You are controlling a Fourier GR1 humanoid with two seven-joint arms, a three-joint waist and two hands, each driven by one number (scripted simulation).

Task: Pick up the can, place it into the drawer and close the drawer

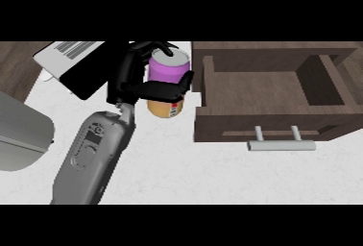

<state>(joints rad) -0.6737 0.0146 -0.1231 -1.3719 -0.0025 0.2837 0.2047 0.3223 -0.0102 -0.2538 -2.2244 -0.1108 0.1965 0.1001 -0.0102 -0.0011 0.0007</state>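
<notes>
**Inspector:** Item 1, the can (pixel 168 69). Location?

**Onlooker:** Left of the drawer (pixel 269 117), just beside its left wall and outside it. Purple upper part, orange lower part. I cannot tell whether it is touching the counter (pixel 212 173).

**Inspector:** Item 2, the left hand (pixel 162 89). State?

**Onlooker:** Closed round the can. Black fingers cross its middle, and more curl over behind the top. The grey forearm (pixel 92 149) comes in from the lower left.

**Inspector:** Item 3, the drawer.

**Onlooker:** Pulled open, brown wood, with the inside exposed. The metal handle (pixel 281 144) sits on 2 posts on the front wall, facing the robot.

**Inspector:** The right hand?

**Onlooker:** Out of sight from here.
</notes>
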